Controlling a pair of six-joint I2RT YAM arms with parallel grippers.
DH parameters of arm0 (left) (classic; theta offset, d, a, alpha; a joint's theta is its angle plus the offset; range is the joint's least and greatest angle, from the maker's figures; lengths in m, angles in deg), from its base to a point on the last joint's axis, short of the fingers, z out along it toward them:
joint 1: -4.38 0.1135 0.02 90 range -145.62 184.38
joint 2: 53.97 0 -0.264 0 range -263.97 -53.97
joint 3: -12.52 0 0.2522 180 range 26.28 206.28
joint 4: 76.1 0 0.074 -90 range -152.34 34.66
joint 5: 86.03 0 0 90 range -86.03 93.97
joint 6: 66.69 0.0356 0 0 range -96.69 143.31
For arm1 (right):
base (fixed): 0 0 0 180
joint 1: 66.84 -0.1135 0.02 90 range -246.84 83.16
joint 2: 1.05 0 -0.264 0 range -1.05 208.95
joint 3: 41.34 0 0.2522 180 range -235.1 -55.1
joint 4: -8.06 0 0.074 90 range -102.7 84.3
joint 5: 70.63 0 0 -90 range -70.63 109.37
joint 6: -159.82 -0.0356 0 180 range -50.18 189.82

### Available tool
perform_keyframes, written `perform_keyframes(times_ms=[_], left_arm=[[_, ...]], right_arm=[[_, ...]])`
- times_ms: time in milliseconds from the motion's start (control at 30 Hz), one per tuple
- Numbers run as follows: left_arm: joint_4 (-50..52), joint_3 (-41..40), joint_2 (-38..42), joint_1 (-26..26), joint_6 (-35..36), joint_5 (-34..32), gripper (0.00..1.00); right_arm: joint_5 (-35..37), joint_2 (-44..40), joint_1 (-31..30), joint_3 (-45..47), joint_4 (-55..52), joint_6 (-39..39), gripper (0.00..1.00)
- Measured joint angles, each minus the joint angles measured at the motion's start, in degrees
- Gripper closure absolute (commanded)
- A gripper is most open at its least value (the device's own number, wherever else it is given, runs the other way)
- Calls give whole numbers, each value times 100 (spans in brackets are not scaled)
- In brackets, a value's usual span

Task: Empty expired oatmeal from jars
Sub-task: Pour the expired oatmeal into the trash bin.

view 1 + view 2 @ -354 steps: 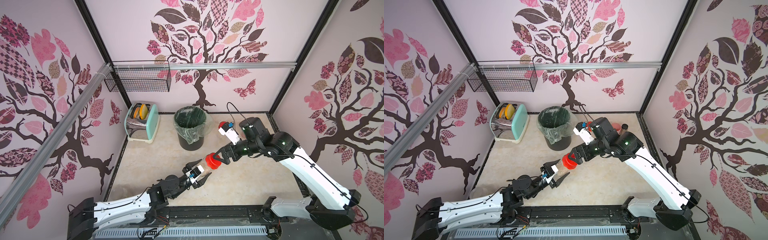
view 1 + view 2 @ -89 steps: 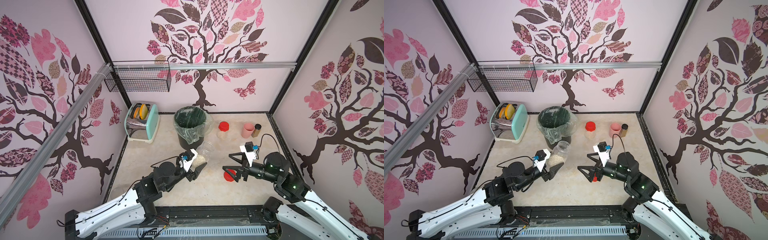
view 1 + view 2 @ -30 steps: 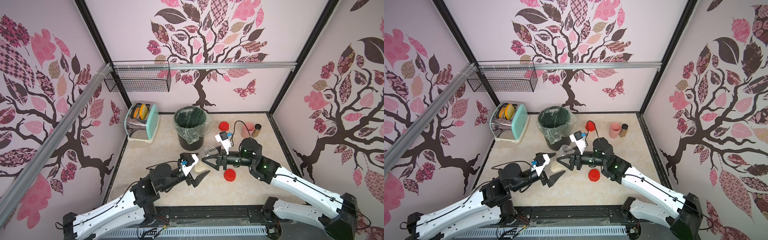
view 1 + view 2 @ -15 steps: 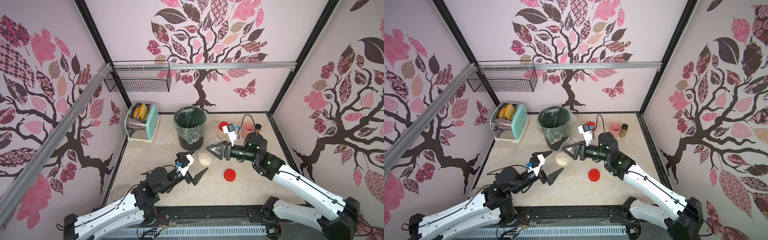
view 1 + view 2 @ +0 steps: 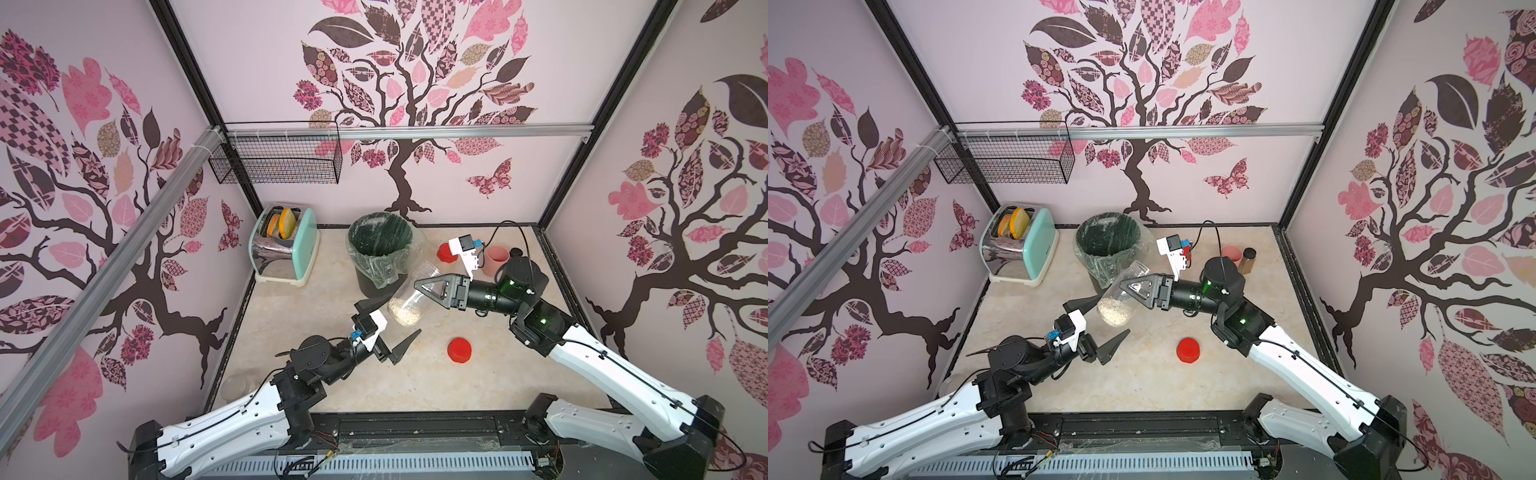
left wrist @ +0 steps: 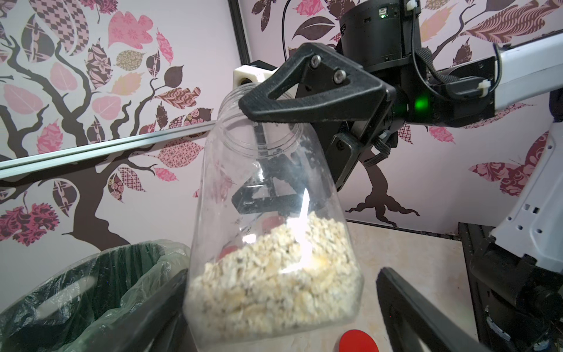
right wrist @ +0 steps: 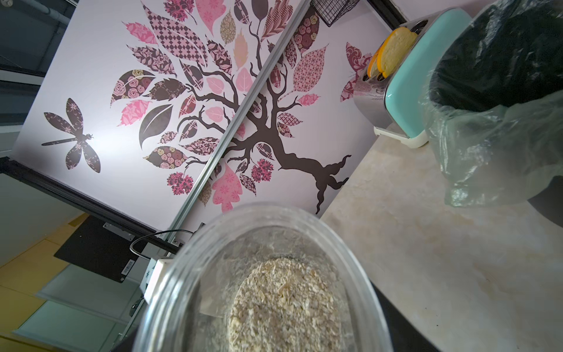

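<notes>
Oatmeal [image 6: 274, 274], pale and flaky, sits in the base of an uncapped clear round plastic jar [image 5: 411, 297], which is tilted in mid-air beside the black plastic-lined waste bin [image 5: 374, 272] and not yet over it. The right pincer [image 5: 420, 287] is clamped on its neck; the left pincer [image 5: 401, 316] gapes around its base. A round red screw lid [image 5: 459, 350] lies on the beige bench [image 5: 478, 386]. Pouring looks next. A red-capped jar [image 5: 445, 252] at the back awaits; a clear jar [image 5: 235, 386] by the left arm looks empty.
</notes>
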Motion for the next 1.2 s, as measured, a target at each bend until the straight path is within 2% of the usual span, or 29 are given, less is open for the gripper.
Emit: perform_keyframes(times_ms=[100,267,433,700,867,1067,1200], left_arm=[[11,79,-11,0,96,26,12],[-9,153,-39,0,168,15,14],[-4,197,-122,2,247,-68,24],[33,225,-131,2,284,-181,15],[22,227,-195,2,308,-249,16],[7,254,-238,2,319,-348,33],[142,293,-184,2,345,-354,47]], right_arm=[[-87,48,0,0,63,-92,63],[-199,107,0,0,157,-212,63],[-219,166,-11,0,262,-254,62],[-162,208,-24,0,323,-243,61],[-166,275,-50,0,341,-249,61],[-133,284,-50,0,365,-234,58],[-127,284,-72,0,367,-229,45]])
